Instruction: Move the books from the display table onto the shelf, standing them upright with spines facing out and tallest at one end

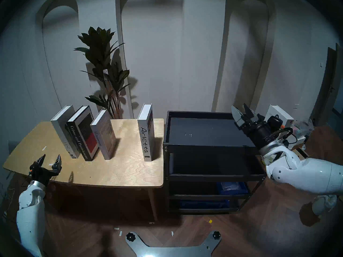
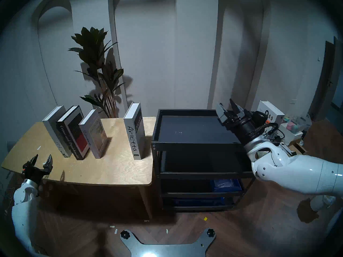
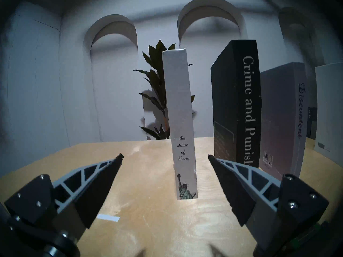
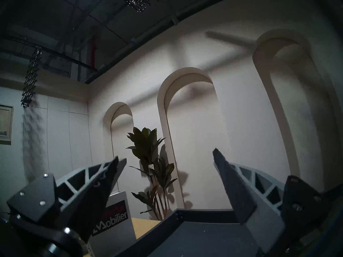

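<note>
Books: four upright on counter [image 1: 120,169], spines toward robot. Statue of Liberty book [image 1: 62,132], Crime and Punishment [image 1: 81,134] and Discontent [image 1: 104,136] cluster at 10 o'clock, Arietta [image 1: 146,136] alone at counter's 3 o'clock edge beside shelf [image 1: 204,132], white book at tray's right end. Left gripper [image 3: 165,157] level, jaws wide, empty, framing Liberty spine: likely next pick. Right gripper [image 1: 241,112] over shelf's 2 o'clock corner, jaws wide, empty, probably staged to receive.
</note>
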`<state>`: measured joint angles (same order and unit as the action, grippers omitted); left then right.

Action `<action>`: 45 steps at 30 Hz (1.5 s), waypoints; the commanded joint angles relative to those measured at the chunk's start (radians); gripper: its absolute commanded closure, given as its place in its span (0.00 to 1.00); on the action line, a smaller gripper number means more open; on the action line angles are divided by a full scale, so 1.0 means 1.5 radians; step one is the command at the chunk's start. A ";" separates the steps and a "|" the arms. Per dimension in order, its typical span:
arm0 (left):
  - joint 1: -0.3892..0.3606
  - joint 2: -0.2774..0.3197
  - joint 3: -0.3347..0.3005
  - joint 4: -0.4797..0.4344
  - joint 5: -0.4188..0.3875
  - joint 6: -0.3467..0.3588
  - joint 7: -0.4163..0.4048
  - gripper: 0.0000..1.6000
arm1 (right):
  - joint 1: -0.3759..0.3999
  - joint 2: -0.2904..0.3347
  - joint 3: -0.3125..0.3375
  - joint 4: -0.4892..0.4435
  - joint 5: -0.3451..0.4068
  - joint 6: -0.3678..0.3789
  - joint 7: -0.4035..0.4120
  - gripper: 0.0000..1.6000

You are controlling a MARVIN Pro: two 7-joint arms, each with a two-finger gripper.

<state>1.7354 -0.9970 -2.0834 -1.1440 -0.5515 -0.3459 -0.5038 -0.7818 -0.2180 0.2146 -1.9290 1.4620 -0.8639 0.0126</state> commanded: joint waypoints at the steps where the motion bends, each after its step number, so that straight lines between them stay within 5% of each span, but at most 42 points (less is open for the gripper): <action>1: -0.049 0.008 0.018 -0.044 -0.027 0.021 -0.026 0.00 | 0.005 -0.021 -0.003 -0.030 -0.042 0.017 -0.075 0.00; 17: -0.034 0.005 0.036 -0.126 -0.086 0.099 -0.074 0.00 | 0.008 -0.033 -0.023 -0.053 -0.179 0.106 -0.277 0.00; 20: -0.024 0.008 0.029 -0.138 -0.094 0.117 -0.079 0.00 | 0.008 -0.041 -0.025 -0.061 -0.223 0.132 -0.346 0.00; 22: -0.019 0.009 0.025 -0.143 -0.097 0.120 -0.082 0.00 | 0.007 -0.041 -0.023 -0.057 -0.223 0.137 -0.332 0.00; 35: 0.073 0.008 -0.032 -0.227 -0.113 0.175 -0.108 0.00 | -0.002 -0.078 -0.024 -0.076 -0.350 0.221 -0.503 0.00; 45: 0.077 -0.024 -0.001 -0.313 -0.089 0.201 -0.057 0.00 | -0.024 -0.105 -0.033 -0.071 -0.420 0.266 -0.609 0.00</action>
<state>1.8467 -1.0117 -2.1042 -1.5176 -0.7078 -0.0528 -0.6339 -0.8022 -0.3402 0.1666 -2.0323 0.8977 -0.4927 -0.8056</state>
